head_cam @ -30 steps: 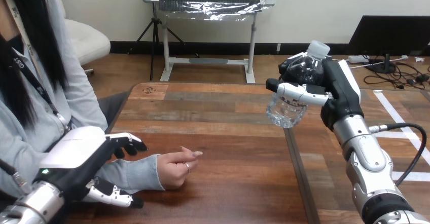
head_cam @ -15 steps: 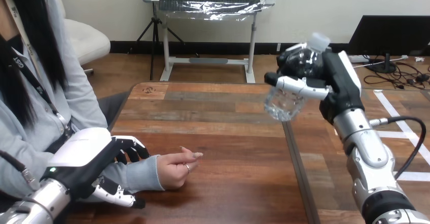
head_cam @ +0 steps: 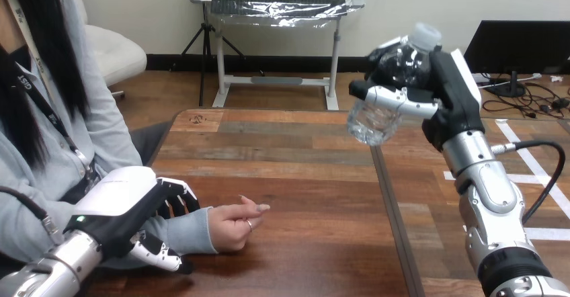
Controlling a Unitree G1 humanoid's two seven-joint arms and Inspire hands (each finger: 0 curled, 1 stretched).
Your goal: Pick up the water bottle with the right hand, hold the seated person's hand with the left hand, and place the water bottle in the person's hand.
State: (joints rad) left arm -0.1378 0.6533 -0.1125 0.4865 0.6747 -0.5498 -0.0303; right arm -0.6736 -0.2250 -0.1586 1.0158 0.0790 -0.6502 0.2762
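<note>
Water bottle (head_cam: 372,119) clamped in right hand (head_cam: 449,109), upper right; left hand (head_cam: 119,193) fingers spread, straddling person's sleeved wrist (head_cam: 189,231), lower left.

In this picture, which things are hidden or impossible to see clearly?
Head view:
- Whether the left hand really grips the person's forearm: the hand's white back covers the contact.
- The palm of the person's hand: it faces away, behind the person's own curled fingers.
- The middle of the water bottle: the right hand is wrapped round it.
</note>
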